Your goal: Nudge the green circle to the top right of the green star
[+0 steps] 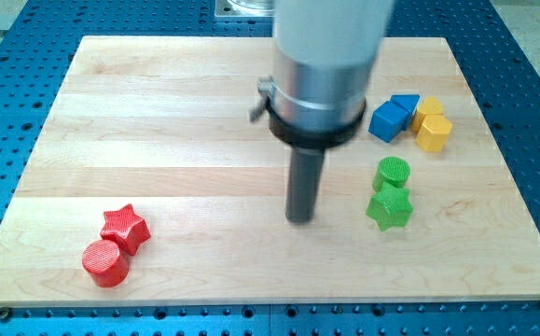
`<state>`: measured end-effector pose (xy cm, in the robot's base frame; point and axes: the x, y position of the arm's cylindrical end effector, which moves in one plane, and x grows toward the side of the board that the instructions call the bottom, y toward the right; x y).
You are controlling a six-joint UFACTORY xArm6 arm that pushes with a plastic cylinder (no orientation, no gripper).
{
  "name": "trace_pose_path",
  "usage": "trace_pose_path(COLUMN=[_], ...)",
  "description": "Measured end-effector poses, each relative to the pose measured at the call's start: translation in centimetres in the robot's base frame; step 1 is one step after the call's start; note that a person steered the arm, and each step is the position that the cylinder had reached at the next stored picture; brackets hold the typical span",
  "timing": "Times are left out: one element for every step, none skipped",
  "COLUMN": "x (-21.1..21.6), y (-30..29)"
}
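The green circle point(393, 172) is a short green cylinder standing on the wooden board, right of centre. It touches the top of the green star point(390, 209), which lies just below it. My tip point(299, 220) rests on the board to the left of both, about level with the star, with a clear gap between them. The thick grey arm body hangs above the rod and hides part of the board's top middle.
A blue cube point(388, 120), a second blue block point(406, 105) and two yellow blocks point(433, 133) point(428, 109) cluster above the green circle. A red star point(125, 227) and red cylinder point(104, 263) sit at the bottom left. The wooden board's edge point(270, 301) meets a blue perforated table.
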<state>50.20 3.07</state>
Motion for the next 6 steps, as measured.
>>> trace_pose_path(x=[-6.1, -2.0, 3.0, 0.9, -1.5, 0.5], y=[7.2, 15.8, 19.0, 21.4, 17.9, 14.0])
